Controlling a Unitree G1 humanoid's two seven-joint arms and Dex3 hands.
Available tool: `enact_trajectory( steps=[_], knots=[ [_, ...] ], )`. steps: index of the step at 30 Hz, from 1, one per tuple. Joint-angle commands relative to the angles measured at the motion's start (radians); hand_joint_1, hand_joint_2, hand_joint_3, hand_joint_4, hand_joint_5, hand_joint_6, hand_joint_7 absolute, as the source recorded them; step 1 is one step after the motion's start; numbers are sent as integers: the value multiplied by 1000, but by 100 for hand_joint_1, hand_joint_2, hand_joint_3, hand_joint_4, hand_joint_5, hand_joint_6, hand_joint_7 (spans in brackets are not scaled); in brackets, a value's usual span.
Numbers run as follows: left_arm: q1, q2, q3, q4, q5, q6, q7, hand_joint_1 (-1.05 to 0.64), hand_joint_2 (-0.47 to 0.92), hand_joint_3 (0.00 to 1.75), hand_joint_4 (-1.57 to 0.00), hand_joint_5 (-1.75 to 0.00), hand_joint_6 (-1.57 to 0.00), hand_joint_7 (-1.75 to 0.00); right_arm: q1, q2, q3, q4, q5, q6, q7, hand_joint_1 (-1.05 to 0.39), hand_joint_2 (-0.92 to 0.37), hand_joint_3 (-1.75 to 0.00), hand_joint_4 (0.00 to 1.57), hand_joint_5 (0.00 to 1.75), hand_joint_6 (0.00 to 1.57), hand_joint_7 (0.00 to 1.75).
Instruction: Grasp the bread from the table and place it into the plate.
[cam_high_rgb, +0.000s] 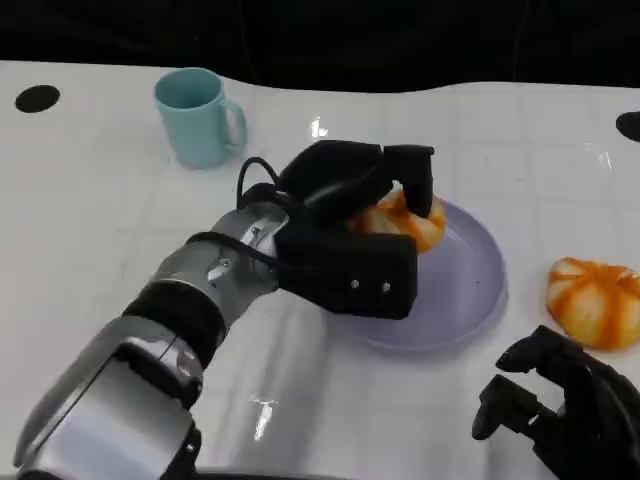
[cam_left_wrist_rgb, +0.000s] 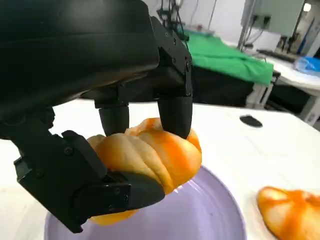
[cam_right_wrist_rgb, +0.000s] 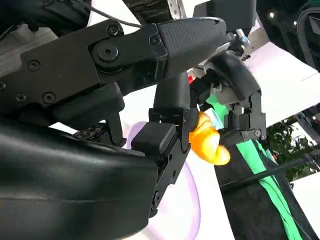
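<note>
An orange-and-white striped bread (cam_high_rgb: 412, 222) sits in the grip of my left hand (cam_high_rgb: 350, 235), over the far part of the lilac plate (cam_high_rgb: 470, 290). In the left wrist view, black fingers (cam_left_wrist_rgb: 175, 112) clamp the bread (cam_left_wrist_rgb: 150, 155) from above and below, low over the plate (cam_left_wrist_rgb: 205, 215); I cannot tell whether the bread touches it. A second, similar bread (cam_high_rgb: 595, 300) lies on the table to the right of the plate. My right hand (cam_high_rgb: 560, 405) rests near the front right edge, holding nothing, just in front of that second bread. The right wrist view shows the held bread (cam_right_wrist_rgb: 207, 142).
A light blue mug (cam_high_rgb: 197, 115) stands at the back left of the white table (cam_high_rgb: 90, 220). Black round marks (cam_high_rgb: 37, 98) lie near the far corners. The second bread (cam_left_wrist_rgb: 290, 215) lies close to the plate's rim.
</note>
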Motion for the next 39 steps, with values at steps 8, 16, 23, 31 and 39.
enact_trajectory(
  steps=[8, 16, 23, 31, 39],
  knots=[
    [-46, 10, 10, 10, -55, 45, -284, -52, 92, 31, -10, -69, -24, -20, 8, -11, -2, -11, -5, -11, 3, -49, -92, -24, 72, 154, 76, 109],
    [-52, 33, -11, -22, -33, 71, -365, -86, 92, 47, 0, -33, -14, -9, 6, -16, -7, -13, -4, -7, 0, -49, -92, -22, 73, 154, 77, 109],
    [-39, 64, -4, -53, -46, 38, -362, -88, 92, 51, 0, -33, -17, -10, 3, -15, -13, -3, 2, -12, 9, -49, -92, -22, 72, 153, 76, 108],
    [87, 135, 94, -144, -176, -73, -369, -74, 92, 37, -6, -38, -22, -8, 7, -16, -18, -13, 4, -7, 7, -49, -92, -23, 73, 152, 78, 104],
    [279, 118, 265, -225, -489, -157, -523, -62, 92, 29, -21, -50, -31, -11, 11, -18, -22, -16, 7, 1, 6, -50, -92, -24, 73, 153, 78, 105]
  ],
)
